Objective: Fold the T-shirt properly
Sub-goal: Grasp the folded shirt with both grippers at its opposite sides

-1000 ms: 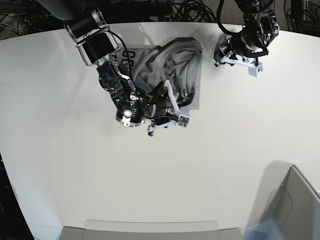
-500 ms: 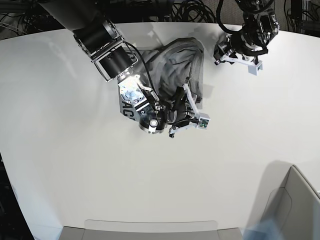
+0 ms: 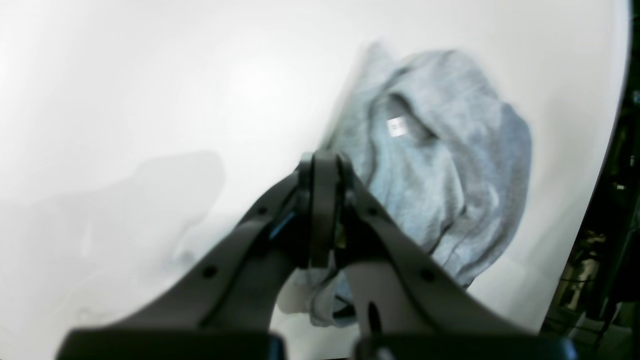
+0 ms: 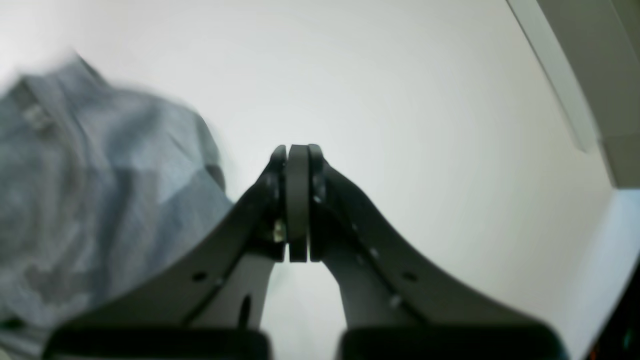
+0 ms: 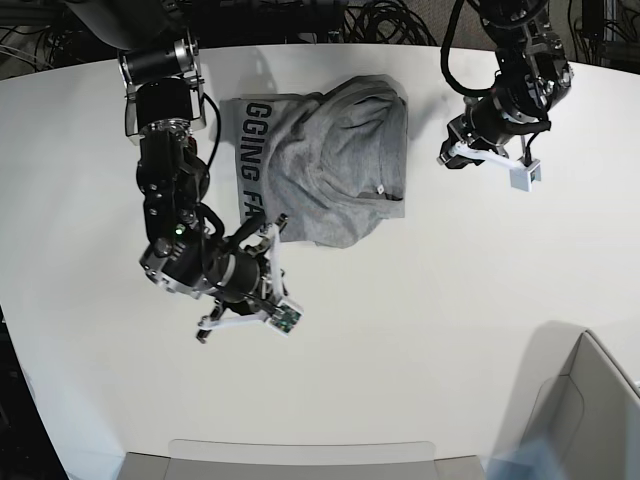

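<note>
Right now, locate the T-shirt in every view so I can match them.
Base: T-shirt upper centre, bunched on the table.
Left wrist: right of centre, beyond the pincer.
Right wrist: left edge, blurred.
Shared landmark: the small white neck label, clear in base and left wrist.

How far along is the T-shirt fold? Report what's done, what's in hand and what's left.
Done: little. The T-shirt lies bunched and creased on the table, with black lettering showing along one edge and the neck label turned out.
In hand: nothing. The left hand and right hand are both shut and empty, clear of the cloth.
Left: spread it flat, then fold it.
</note>
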Tool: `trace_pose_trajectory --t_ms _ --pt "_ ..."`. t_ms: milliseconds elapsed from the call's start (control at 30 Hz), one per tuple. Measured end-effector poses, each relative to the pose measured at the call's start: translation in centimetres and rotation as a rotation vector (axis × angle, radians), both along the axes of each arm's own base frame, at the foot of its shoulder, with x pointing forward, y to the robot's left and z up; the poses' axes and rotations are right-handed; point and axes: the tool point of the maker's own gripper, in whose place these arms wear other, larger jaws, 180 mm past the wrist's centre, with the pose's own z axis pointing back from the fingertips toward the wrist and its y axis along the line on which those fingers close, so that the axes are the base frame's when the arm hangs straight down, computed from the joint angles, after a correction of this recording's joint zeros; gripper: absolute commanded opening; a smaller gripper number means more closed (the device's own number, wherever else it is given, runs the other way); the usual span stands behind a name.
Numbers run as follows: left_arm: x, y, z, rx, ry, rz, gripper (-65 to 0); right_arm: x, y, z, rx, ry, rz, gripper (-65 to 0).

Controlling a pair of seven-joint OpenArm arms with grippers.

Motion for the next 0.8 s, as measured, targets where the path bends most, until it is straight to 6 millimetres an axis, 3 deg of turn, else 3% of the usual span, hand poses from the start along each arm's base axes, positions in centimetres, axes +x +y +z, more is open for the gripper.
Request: trace_pose_trajectory --t_ms 100,167,300,400,600,700,800 --pt "1.0 -2.2 0.3 -0.002 -0.018 -0.075 -65.0 -1.5 -5.4 -1.7 -0.143 0.053 -0.077 -65.0" --pt "1.3 -5.9 0.7 -0.037 -0.033 -0.185 -65.0 -2.9 -9.6 -3.2 -0.234 0.097 -0.147 -65.0" --pt "0.8 -12.1 1.6 -0.116 -0.053 -0.359 -65.0 -5.9 -13.3 -4.2 -0.284 0.126 -0.202 -65.0" --pt "0.4 -13.5 1.7 -0.116 -0.054 -0.407 -65.0 -8.1 -13.8 -5.5 -0.29 0.168 -0.193 -65.0" --pt "-0.2 -13.2 -0.1 0.037 -0.021 -0.487 -65.0 -11.1 -13.7 -8.6 -0.296 0.278 -0.182 -65.0" --pt "-1.0 -11.7 -2.5 0.123 0.049 -0.507 -65.0 -12.2 -12.7 -10.7 -0.312 0.348 -0.147 -65.0" --pt "-1.5 -9.7 -4.8 0.175 0.117 -0.506 -65.0 -13.5 -10.3 -12.6 -0.316 0.407 -0.058 -65.0"
